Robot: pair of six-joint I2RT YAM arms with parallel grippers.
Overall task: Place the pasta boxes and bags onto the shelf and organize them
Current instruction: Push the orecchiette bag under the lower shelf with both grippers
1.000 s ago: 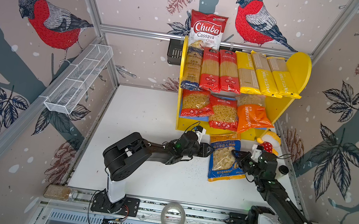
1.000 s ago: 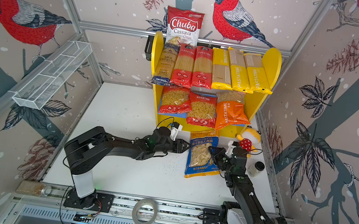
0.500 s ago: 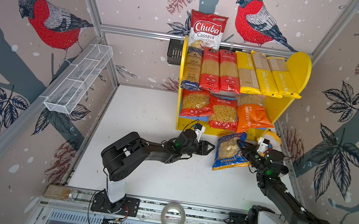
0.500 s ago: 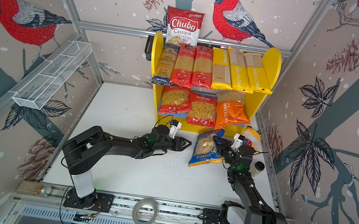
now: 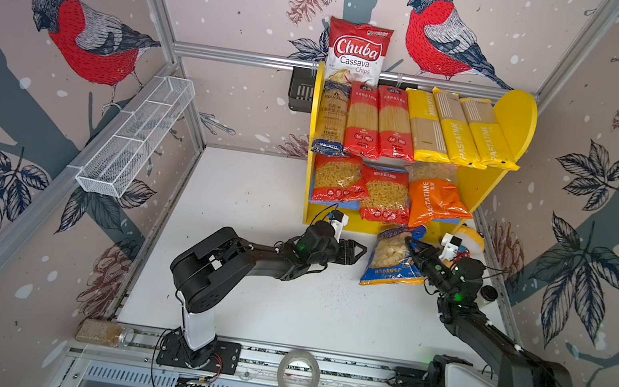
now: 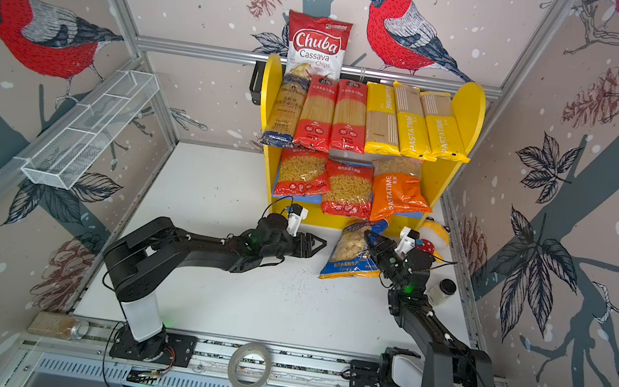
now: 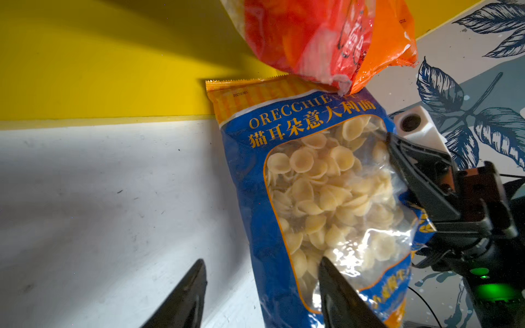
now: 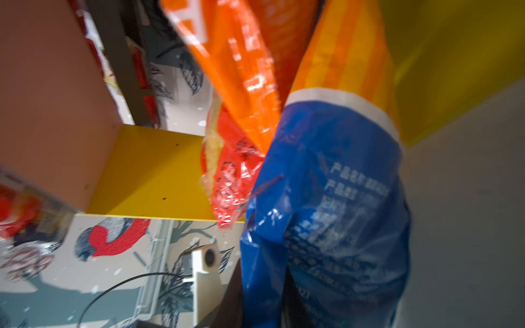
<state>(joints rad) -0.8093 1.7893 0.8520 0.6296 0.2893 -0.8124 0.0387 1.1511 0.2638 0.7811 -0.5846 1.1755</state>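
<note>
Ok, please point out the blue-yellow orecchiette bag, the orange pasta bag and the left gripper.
blue-yellow plastic orecchiette bag (image 5: 388,257): a top view, on its clear window.
orange plastic pasta bag (image 5: 431,199): a top view, on its printed front.
left gripper (image 7: 262,259): left wrist view, midway between its fingertips.

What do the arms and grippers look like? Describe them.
The left arm and right arm are matte black with white base links, thin black cables and green lights. The left gripper and right gripper have black tapered fingers and white blocks.

In the right wrist view the blurred blue-yellow pasta bag (image 8: 326,213) is partly hiding the yellow shelf behind it.
</note>
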